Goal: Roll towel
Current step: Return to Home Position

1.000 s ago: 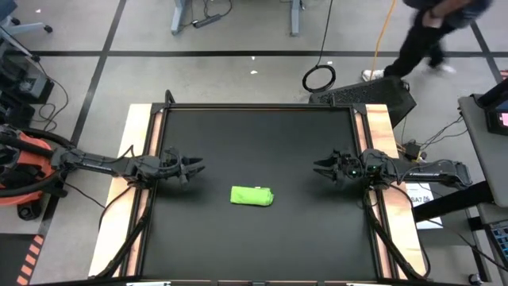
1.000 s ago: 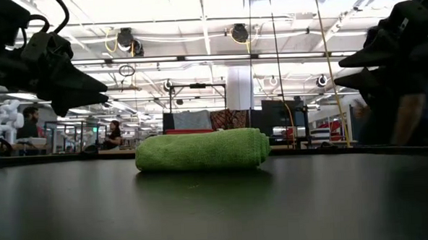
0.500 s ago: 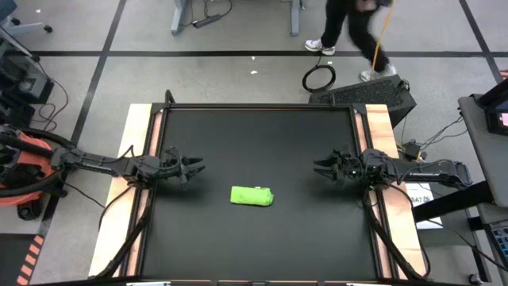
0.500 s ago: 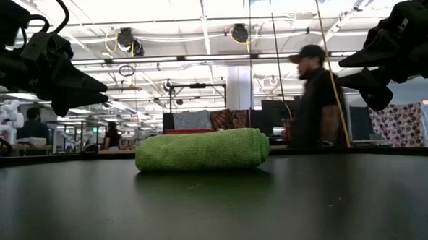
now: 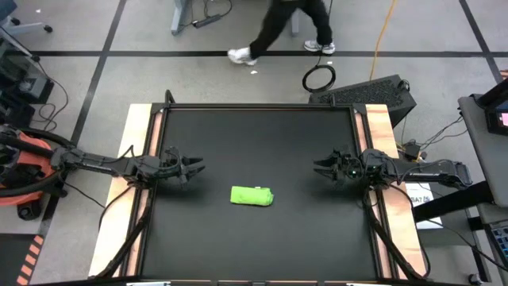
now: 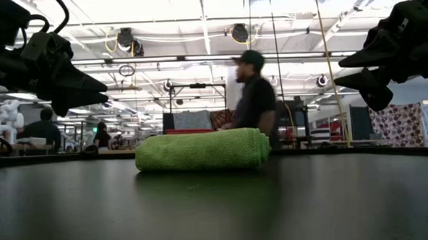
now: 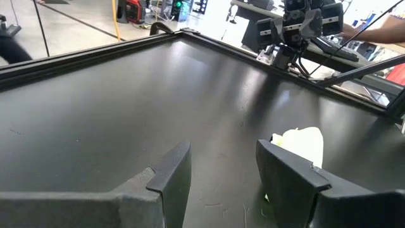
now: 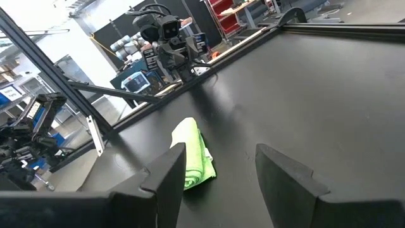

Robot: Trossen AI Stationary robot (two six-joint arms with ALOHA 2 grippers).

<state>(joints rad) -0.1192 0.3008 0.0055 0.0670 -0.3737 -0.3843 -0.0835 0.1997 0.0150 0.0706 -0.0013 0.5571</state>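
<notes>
One black table [image 5: 254, 238] takes up the middle of the floor, with pale wood strips down its left and right sides. Beyond its far edge a person [image 5: 286, 28] in dark clothes and a cap is in mid-stride across the grey floor. Both dark arms reach in low from opposite sides, facing each other across the tabletop. The left gripper [image 5: 198, 166] hangs just inside the left edge with its fingers spread wide and nothing between them. The right gripper [image 5: 317, 168] sits just inside the right edge, likewise spread and empty. The towel [image 5: 252, 195], lime green and rolled into a short fat bundle, lies on the table between them, slightly toward the front edge and well apart from both.
</notes>
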